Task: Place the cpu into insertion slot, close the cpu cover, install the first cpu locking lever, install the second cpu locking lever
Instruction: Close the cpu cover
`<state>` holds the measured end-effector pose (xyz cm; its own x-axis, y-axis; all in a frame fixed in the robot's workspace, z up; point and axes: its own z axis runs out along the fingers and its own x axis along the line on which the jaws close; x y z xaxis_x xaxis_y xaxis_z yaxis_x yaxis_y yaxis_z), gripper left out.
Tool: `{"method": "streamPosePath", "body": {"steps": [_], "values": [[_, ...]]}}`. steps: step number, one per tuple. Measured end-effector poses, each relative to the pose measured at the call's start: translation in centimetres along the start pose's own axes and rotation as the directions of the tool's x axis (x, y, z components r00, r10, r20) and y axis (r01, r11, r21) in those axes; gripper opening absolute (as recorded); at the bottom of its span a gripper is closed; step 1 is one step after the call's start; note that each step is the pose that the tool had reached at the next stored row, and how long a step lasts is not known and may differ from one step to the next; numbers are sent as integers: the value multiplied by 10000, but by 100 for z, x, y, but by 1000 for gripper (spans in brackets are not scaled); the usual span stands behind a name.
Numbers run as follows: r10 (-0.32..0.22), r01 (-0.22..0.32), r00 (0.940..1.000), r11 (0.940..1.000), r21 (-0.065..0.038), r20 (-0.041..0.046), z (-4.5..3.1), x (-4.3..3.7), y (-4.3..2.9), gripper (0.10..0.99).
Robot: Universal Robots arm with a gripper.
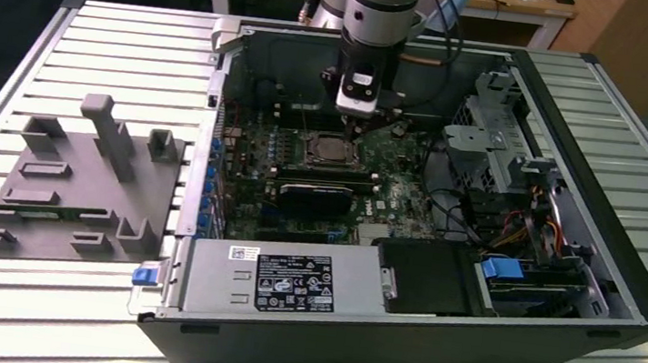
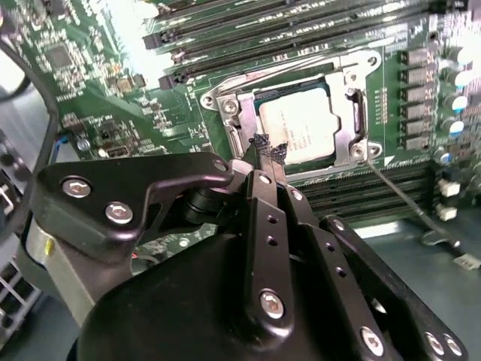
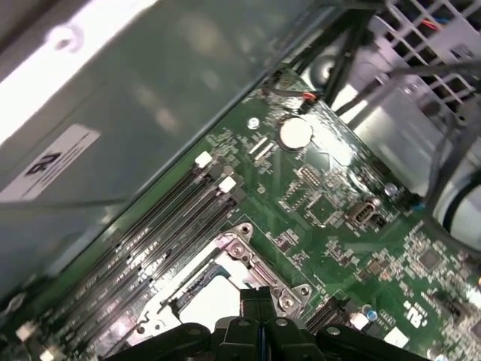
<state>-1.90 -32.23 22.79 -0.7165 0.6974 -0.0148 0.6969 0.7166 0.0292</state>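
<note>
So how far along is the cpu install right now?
Done, it seems: the cpu sits in the insertion slot with the cpu cover flat around it. In hand: the shut gripper is at the cover's edge, holding nothing visible. Left: one locking lever juts free from the slot's corner, apparently unlatched.

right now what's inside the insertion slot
The cpu lies inside the insertion slot, its metal top showing through the cpu cover. The pincer hides one corner; what lies beneath the chip is covered.
</note>
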Motion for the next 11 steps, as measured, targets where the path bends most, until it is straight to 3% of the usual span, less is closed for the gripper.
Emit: {"method": "streamPosePath", "body": {"steps": [6, 11], "values": [[-1097, 1097, 9940, 9940, -1, -16, 5, 0, 0, 106], [-1985, 1985, 9801, 9801, -7, -32, 11, 0, 0, 106]]}}
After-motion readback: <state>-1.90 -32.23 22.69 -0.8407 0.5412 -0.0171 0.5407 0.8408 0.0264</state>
